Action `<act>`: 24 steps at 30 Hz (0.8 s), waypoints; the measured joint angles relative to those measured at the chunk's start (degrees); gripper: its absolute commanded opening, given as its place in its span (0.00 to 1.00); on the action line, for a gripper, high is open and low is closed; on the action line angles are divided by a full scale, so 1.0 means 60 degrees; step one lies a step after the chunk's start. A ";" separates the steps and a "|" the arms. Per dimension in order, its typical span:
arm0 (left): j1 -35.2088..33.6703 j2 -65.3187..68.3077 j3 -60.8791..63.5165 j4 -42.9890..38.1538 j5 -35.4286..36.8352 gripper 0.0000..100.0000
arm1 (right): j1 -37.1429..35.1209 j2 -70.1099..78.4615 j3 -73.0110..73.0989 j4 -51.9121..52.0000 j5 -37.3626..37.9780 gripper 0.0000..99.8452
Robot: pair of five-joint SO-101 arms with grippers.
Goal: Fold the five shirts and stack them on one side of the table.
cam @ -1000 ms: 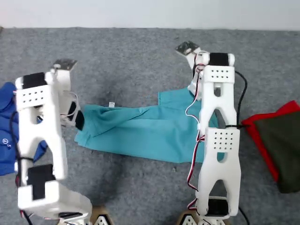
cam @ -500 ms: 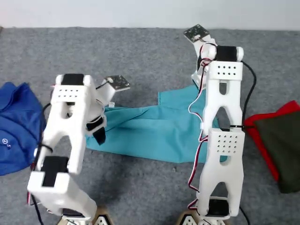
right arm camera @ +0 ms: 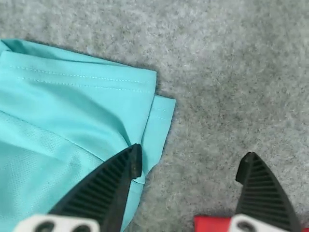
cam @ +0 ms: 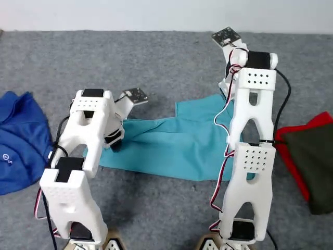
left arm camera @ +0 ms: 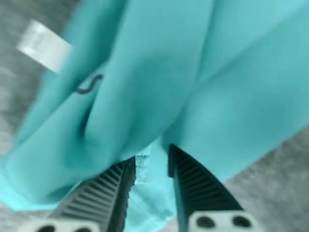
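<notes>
Left gripper [left arm camera: 147, 162]: is closing on a fold of the thin teal fabric shirt [cam: 171, 146], likely for folding it over.
Right gripper [right arm camera: 188, 166]: is hanging wide open above the shirt's hemmed corner, likely for gripping it.

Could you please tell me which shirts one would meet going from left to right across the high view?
blue shirt -> teal shirt -> red shirt -> dark shirt, which lies on top of the red one.
</notes>
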 measured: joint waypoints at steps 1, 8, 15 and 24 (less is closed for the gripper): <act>-0.0015 0.0000 0.0000 -0.0176 0.0000 0.04 | 0.0000 0.0000 0.0000 0.0000 0.0000 0.33; 0.0117 0.0029 0.0000 -0.0703 -0.0059 0.01 | 0.0000 0.0000 0.0000 0.0000 0.0000 0.33; 0.0176 -0.0029 -0.0513 0.0264 -0.0073 0.01 | 0.0000 0.0103 0.0000 0.0000 -0.0029 0.33; 0.0132 -0.0425 -0.2183 0.3048 -0.0352 0.01 | 0.0000 0.0176 0.0000 0.0000 -0.0073 0.33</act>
